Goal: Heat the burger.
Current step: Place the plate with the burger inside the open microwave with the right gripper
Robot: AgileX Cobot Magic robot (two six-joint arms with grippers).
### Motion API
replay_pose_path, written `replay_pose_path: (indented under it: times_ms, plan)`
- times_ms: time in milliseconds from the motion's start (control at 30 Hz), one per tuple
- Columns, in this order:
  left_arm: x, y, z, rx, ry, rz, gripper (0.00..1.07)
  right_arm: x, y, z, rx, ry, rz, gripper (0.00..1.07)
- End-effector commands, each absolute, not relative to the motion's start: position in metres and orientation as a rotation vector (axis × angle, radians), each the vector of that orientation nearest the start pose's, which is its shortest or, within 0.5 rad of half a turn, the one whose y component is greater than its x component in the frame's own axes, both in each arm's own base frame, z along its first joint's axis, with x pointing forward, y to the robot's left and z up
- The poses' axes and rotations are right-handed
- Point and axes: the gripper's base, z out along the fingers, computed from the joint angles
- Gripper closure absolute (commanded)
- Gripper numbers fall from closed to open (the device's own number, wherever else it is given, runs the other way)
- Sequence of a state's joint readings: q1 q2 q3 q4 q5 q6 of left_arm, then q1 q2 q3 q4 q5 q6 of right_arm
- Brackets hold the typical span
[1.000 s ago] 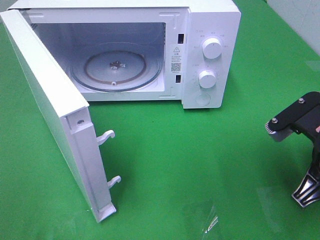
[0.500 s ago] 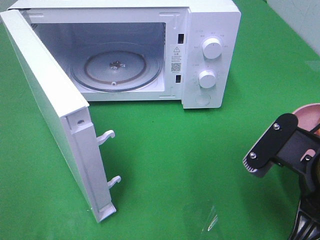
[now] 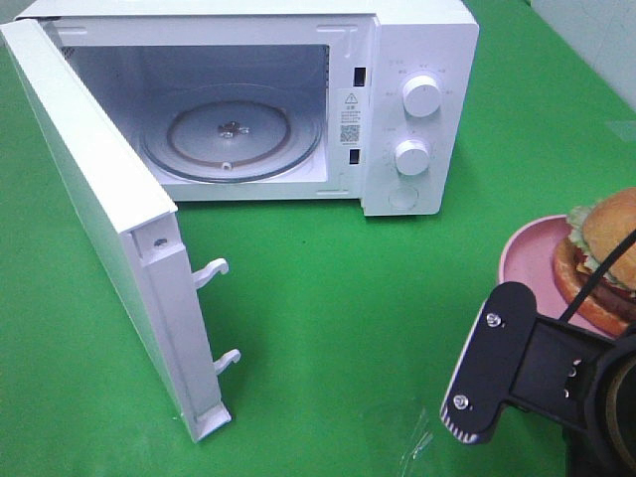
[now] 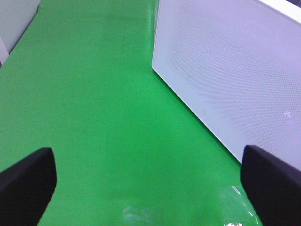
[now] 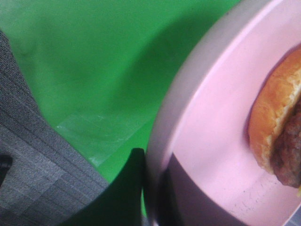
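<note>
The burger (image 3: 608,243), a golden bun over lettuce and a dark patty, lies on a round pink plate (image 3: 527,258) at the right edge of the exterior view. In the right wrist view my right gripper (image 5: 153,188) is shut on the rim of the plate (image 5: 211,117), with the burger (image 5: 277,127) just past it. From above, the right arm's black wrist (image 3: 527,378) hides those fingers. My left gripper (image 4: 150,188) is open, its black pads (image 4: 26,183) wide apart over bare green mat, beside the microwave door (image 4: 235,80). It does not show in the exterior view.
The white microwave (image 3: 417,60) stands at the back with its door (image 3: 89,199) swung open toward the front left. Its glass turntable (image 3: 231,131) holds nothing. Green mat (image 3: 338,298) lies between the microwave and the plate.
My right arm has swung in from the right edge, bringing the pink plate and then the burger into the exterior view. The microwave and its door have not moved.
</note>
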State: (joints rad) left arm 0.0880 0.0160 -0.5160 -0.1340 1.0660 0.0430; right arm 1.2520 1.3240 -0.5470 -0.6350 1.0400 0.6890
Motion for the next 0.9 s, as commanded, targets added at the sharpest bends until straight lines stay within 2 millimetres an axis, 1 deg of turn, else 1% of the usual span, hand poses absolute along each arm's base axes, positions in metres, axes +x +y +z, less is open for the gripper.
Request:
replay_pose_path:
  times_ms: [33,133,200,367,467,500,533,567,600,633,733,900]
  plan:
    - [-0.005,-0.011,0.282,-0.040,2.045,-0.080,0.08,0.099,0.147,0.191,-1.303,2.324,-0.675,1.05]
    - [-0.005,-0.011,0.282,-0.040,2.045,-0.080,0.08,0.098,0.149,0.191,-1.350,2.292,-0.673,1.05]
    - [-0.005,-0.011,0.282,-0.040,2.045,-0.080,0.08,0.099,0.153,0.190,-1.462,2.222,-0.645,1.05]
    - [-0.005,-0.011,0.282,-0.040,2.045,-0.080,0.08,0.100,0.156,0.191,-1.518,2.171,-0.633,1.05]
    - [-0.005,-0.011,0.282,-0.040,2.045,-0.080,0.08,0.103,0.157,0.193,-1.569,2.086,-0.664,1.05]
    - [-0.005,-0.011,0.282,-0.040,2.045,-0.080,0.08,0.103,0.157,0.193,-1.569,2.086,-0.664,1.05]
    - [-0.005,-0.011,0.282,-0.040,2.045,-0.080,0.08,0.105,0.158,0.194,-1.602,2.036,-0.688,1.05]
    - [-0.005,-0.011,0.282,-0.040,2.045,-0.080,0.08,0.105,0.158,0.194,-1.602,2.036,-0.688,1.05]
    - [-0.005,-0.011,0.282,-0.040,2.045,-0.080,0.08,0.107,0.159,0.195,-1.638,1.989,-0.711,1.05]
    - [-0.005,-0.011,0.282,-0.040,2.045,-0.080,0.08,0.107,0.159,0.195,-1.638,1.989,-0.711,1.05]
    - [-0.005,-0.011,0.282,-0.040,2.045,-0.080,0.08,0.107,0.160,0.196,-1.719,1.922,-0.734,1.05]
    - [-0.005,-0.011,0.282,-0.040,2.045,-0.080,0.08,0.106,0.168,0.194,-1.828,1.822,-0.650,1.05]
